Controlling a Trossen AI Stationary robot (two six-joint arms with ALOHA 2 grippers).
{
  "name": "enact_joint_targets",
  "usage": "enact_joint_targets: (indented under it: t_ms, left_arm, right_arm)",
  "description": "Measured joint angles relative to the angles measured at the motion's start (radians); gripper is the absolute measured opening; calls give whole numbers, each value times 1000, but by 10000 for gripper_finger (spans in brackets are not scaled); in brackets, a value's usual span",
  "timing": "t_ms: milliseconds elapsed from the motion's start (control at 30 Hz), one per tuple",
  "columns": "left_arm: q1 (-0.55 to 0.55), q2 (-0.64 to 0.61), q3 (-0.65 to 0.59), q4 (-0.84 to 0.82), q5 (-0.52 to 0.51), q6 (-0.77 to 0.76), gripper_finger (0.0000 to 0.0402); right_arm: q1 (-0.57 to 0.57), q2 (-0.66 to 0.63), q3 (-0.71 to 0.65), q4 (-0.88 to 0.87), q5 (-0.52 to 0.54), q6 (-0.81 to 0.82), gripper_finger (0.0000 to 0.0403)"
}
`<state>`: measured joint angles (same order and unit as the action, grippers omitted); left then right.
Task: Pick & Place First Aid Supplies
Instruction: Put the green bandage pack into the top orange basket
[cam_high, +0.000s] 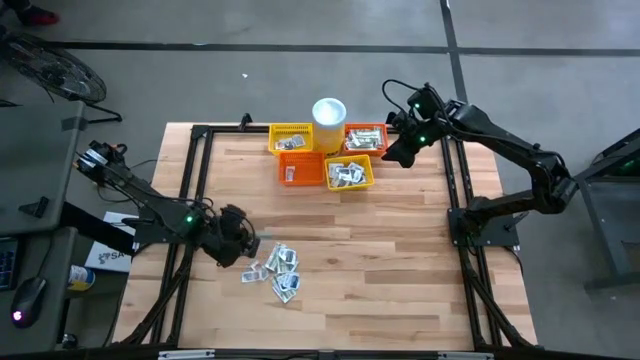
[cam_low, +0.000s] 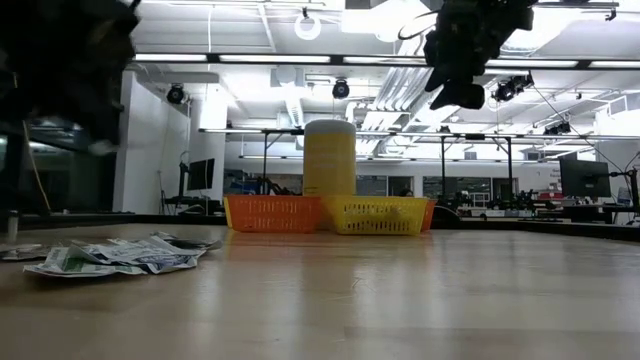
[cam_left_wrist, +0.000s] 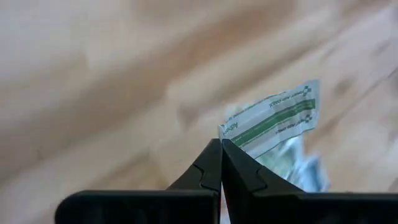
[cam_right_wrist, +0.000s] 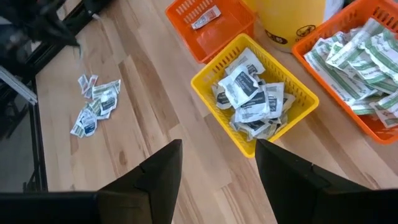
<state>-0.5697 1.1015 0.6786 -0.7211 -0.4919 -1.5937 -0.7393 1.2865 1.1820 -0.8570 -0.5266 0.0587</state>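
- Loose sachets (cam_low: 110, 257), white and pale green with dark print, lie nearest the low camera on the wooden table (cam_high: 400, 260), in a flat heap at about 9 o'clock of that picture.
- From above, the same heap (cam_high: 277, 270) sits at roughly 7 o'clock from the table's centre, well apart from the baskets.
- Left gripper (cam_high: 238, 240): just beside the heap, at its 10 o'clock. Its fingers (cam_left_wrist: 211, 171) are pressed together on the corner of one white sachet with a green stripe (cam_left_wrist: 273, 118), which stands clear above the blurred wood.
- Right gripper (cam_high: 402, 152): raised off the table at about 1 o'clock from the table's centre, beside the basket cluster. Its fingers (cam_right_wrist: 155, 174) stand partly open with nothing between them.
- Yellow mesh basket, near one (cam_right_wrist: 208, 78): holds white sachets with dark print (cam_right_wrist: 249, 99), piled loosely.
- Red-orange basket at the right (cam_right_wrist: 311, 59): filled with white and green sachets (cam_right_wrist: 351, 62).
- Red-orange basket at the left (cam_right_wrist: 214, 34): one small packet (cam_right_wrist: 204, 18) on its floor.
- Second yellow basket (cam_high: 291, 137): at the cluster's 10 o'clock corner; contents too small to tell.
- Yellow tub with a white top: upright at 12 o'clock of the cluster, touching the baskets around it.
- Black frame rails (cam_high: 195, 180) run along the table's edges.
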Motion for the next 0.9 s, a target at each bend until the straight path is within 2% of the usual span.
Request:
enact_joint_targets:
  t_ms: [233,367,500,700,900]
  left_arm:
    - [0,0,80,29,-393,145,0]
    - [16,0,97,95,-553,244,0]
    - [81,0,100,232,-575,410,0]
    - [195,9,101,490,-522,746,0]
    - [285,9,101,613,-491,916,0]
  right_arm:
    - [62,0,0,23,0,-15,197]
    - [118,0,0,70,11,-15,197]
    - [210,0,0,172,70,12,197]
    - [372,1,0,366,229,73,197]
    - [506,4,0,517,378,109,197]
